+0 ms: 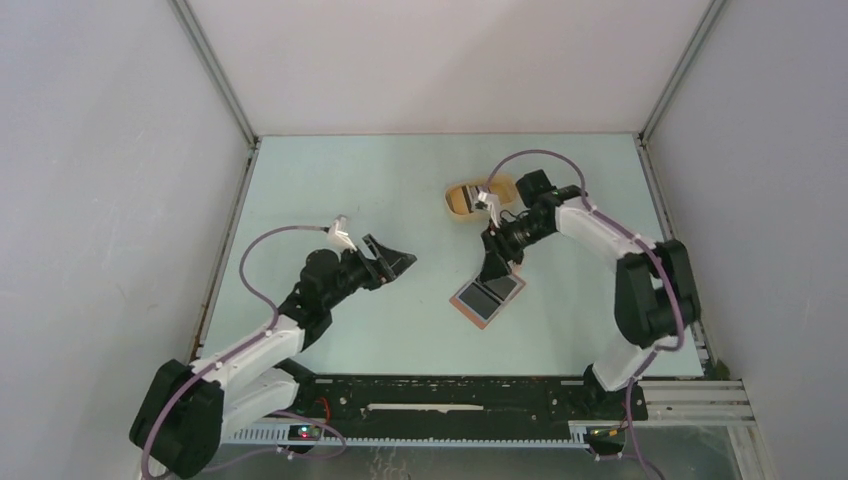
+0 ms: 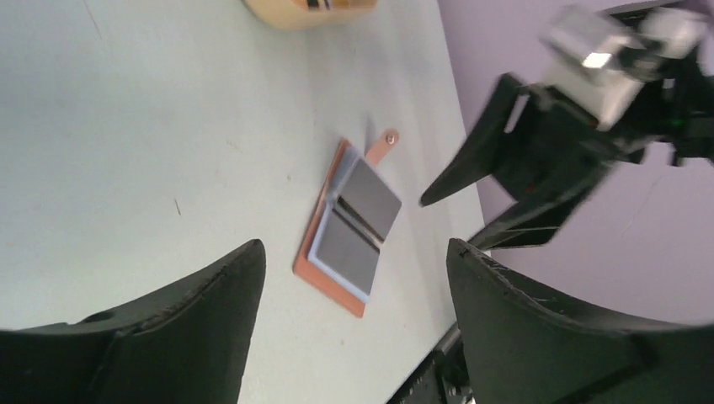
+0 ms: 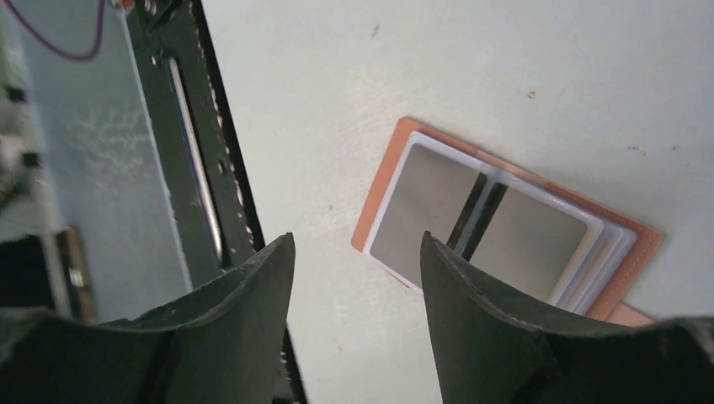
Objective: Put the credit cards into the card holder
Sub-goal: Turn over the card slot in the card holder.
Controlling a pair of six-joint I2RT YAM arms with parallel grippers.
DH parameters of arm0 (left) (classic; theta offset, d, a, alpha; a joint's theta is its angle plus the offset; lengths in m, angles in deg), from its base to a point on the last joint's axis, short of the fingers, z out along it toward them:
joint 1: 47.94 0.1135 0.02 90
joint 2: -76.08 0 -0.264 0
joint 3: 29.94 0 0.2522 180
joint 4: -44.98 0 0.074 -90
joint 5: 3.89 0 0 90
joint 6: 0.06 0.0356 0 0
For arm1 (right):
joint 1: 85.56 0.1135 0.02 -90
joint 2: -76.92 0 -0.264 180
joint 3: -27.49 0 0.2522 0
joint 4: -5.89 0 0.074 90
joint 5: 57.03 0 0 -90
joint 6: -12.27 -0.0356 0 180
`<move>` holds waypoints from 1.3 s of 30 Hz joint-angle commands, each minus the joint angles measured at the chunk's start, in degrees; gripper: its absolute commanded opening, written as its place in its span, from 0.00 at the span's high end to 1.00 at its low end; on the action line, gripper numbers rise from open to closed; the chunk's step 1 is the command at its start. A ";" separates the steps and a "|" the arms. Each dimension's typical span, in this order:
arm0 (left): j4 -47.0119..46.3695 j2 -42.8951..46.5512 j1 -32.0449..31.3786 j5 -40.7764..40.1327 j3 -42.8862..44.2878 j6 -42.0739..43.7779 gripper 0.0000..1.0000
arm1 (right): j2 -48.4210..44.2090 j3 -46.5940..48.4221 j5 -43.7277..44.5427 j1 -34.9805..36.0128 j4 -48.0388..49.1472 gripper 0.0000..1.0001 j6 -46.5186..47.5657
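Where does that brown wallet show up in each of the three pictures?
Top external: wallet right of centre, just below the right hand.
Left wrist: wallet at centre, left of that hand.
Right wrist: wallet right of centre, just past that hand.
Shared landmark: the right hand.

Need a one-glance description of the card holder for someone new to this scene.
On the pale green table, look on the near side of the yellow tray, close by the right pincer. The card holder lies open flat: the only reddish-brown thing, grey inside, with a snap tab.
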 commanded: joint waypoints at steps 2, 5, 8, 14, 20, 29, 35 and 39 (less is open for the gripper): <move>-4.27 -6.00 -3.74 4.59 -1.37 -2.52 0.22 | -13.11 -11.14 -2.39 2.08 -1.47 0.33 36.15; -6.63 -10.61 -6.48 4.51 -0.34 -3.13 0.27 | -18.51 -21.69 3.69 4.64 5.93 0.27 45.92; -8.45 -15.81 -8.95 4.32 1.21 -3.85 0.29 | -18.03 -25.43 8.18 6.48 11.86 0.26 45.23; -12.37 -23.30 -11.77 4.14 2.45 -5.89 0.32 | -16.82 -27.35 17.86 12.00 20.21 0.25 41.48; -15.12 -25.28 -12.17 3.90 1.36 -7.33 0.32 | -16.30 -27.96 21.81 14.58 24.12 0.24 39.68; -17.58 -27.00 -12.28 4.59 1.06 -8.25 0.32 | -15.38 -28.23 23.57 17.13 23.05 0.20 41.42; -20.26 -28.31 -12.28 5.19 0.53 -9.31 0.32 | -14.31 -28.24 25.40 18.12 23.67 0.18 41.55; -20.77 -28.60 -12.31 5.20 0.42 -9.56 0.33 | -13.70 -28.24 27.56 18.77 26.02 0.18 39.89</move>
